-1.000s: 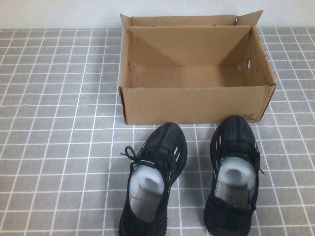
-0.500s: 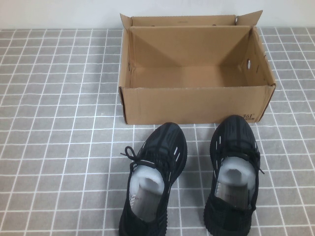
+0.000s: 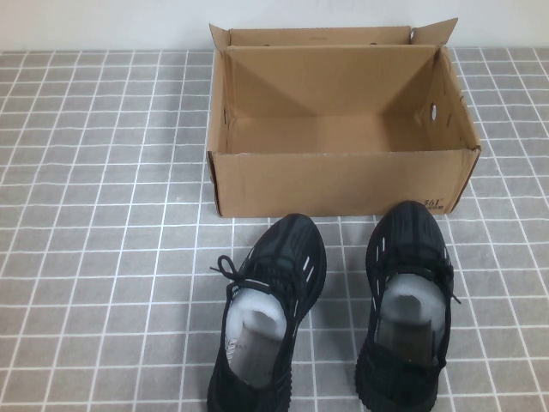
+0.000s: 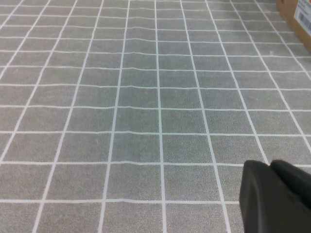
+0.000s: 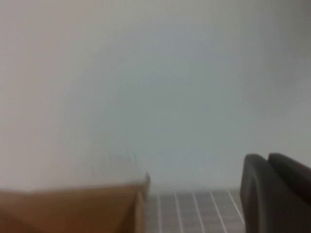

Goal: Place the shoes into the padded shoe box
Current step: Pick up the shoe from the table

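Two shoes, one (image 3: 268,322) at left and one (image 3: 407,305) at right, are set toes-first just before one open box (image 3: 343,182) on the gridded bench (image 3: 103,215), seen only from above. The left gripper (image 4: 277,196) is caught over bare bench beside the box corner, the right gripper (image 5: 274,194) above the box edge; both are closed.
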Motion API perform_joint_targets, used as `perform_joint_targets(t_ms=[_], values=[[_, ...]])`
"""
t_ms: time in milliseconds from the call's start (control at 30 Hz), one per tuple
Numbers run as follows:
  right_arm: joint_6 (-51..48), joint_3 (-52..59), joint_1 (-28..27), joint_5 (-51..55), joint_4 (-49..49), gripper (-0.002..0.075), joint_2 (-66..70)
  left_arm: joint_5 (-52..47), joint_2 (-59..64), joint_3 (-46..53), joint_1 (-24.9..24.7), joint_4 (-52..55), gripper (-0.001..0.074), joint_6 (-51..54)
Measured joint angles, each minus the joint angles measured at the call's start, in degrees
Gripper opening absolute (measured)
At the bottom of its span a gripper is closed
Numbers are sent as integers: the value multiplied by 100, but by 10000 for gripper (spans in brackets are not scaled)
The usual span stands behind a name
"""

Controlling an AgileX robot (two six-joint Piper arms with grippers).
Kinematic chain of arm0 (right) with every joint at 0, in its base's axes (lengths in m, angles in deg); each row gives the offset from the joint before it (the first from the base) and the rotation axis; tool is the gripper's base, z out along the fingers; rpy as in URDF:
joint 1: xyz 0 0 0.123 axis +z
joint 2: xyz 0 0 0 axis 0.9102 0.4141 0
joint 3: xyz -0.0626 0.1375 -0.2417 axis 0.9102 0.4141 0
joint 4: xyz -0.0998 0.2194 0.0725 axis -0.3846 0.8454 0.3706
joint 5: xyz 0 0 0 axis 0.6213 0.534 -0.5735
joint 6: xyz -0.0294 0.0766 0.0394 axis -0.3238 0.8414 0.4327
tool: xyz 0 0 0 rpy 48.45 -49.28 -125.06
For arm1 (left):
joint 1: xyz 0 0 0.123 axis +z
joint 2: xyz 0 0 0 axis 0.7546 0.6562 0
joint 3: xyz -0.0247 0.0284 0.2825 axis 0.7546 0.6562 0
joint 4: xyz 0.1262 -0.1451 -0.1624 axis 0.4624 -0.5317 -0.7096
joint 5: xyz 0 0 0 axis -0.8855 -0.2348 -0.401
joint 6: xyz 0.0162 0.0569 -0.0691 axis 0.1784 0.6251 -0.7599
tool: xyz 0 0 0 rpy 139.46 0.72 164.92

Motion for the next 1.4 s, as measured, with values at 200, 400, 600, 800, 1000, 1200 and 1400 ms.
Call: perform_joint_targets(t_ms=[200, 400, 600, 800, 1000, 1200, 1400], values=[[-64, 33, 0, 397, -168, -8, 129, 0, 0, 0, 0, 0, -4, 0], [-64, 98, 0, 1160, 75, -8, 270, 0, 0, 0, 0, 0, -4, 0], [-549, 98, 0, 2109, 314, -8, 691, 0, 0, 0, 0, 0, -4, 0], [-2061, -105, 0, 2801, 1211, -8, 1361, 0, 0, 0, 0, 0, -4, 0], [-3828, -305, 88, 3228, 2533, -8, 2159, 0, 0, 0, 0, 0, -4, 0], [-4711, -320, 622, 3236, 3141, -8, 2814, 0, 0, 0, 0, 0, -4, 0], [-5024, -359, 1267, 3151, 3167, -8, 3208, 0, 0, 0, 0, 0, -4, 0]])
